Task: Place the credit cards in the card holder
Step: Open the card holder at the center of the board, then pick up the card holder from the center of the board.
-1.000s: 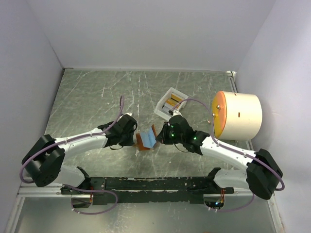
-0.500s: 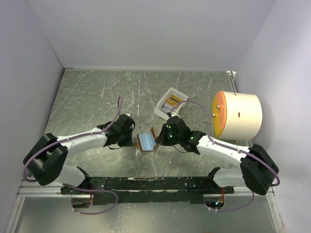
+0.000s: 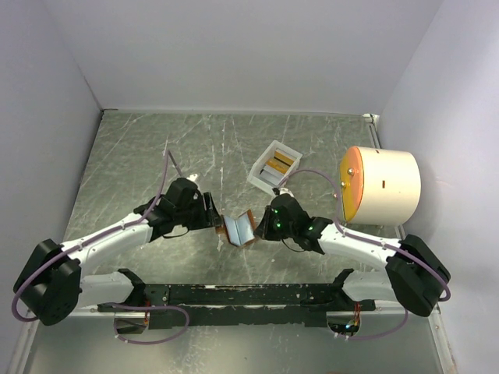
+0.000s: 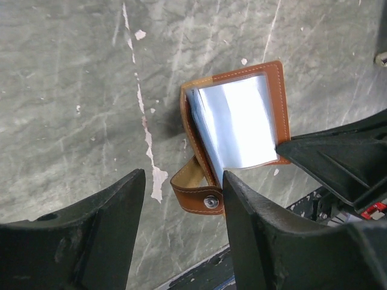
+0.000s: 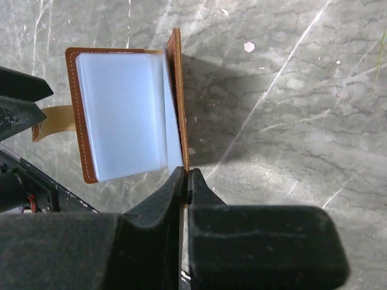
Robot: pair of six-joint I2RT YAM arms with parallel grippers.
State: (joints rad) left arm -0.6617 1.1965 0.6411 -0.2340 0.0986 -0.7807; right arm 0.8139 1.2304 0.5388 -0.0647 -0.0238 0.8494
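Left gripper (image 3: 214,222): released, jaws spread wide, fingers either side of the holder's snap tab (image 4: 195,194), centre frame.
Card holder (image 3: 240,228): one, propped open on the table (image 3: 132,156) at centre, clear pockets showing, no card seen inside.
Right gripper (image 5: 184,181): clenched on the holder's raised cover edge, blocking its lower corner.
Tray (image 3: 262,173): one, white, upper centre, well apart.
Credit cards (image 3: 279,163): stacked in the tray, count unclear.
Drum (image 3: 380,185): one, cream, orange face, far right.
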